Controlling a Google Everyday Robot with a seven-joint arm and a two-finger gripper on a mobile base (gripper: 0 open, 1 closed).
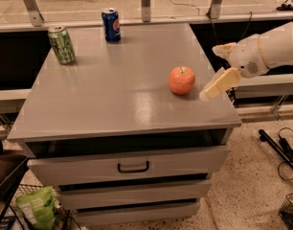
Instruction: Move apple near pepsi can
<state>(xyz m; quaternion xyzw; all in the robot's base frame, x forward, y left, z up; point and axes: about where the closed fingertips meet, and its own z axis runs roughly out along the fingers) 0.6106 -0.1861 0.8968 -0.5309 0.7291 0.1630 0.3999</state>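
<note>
The orange-red apple [181,80] sits on the grey cabinet top [122,90], toward its right side. The dark blue pepsi can [111,25] stands upright near the back edge, far to the apple's upper left. My gripper [210,73] reaches in from the right at the cabinet's right edge, just right of the apple and not touching it. It is open and empty. One cream finger [218,83] points down-left toward the apple; the other [223,49] sits above it.
A green can [61,44] stands at the back left of the top. The cabinet has drawers with a handle [133,167] below. A green bag [37,206] lies in a wire basket at the left, and cables [283,147] at the right.
</note>
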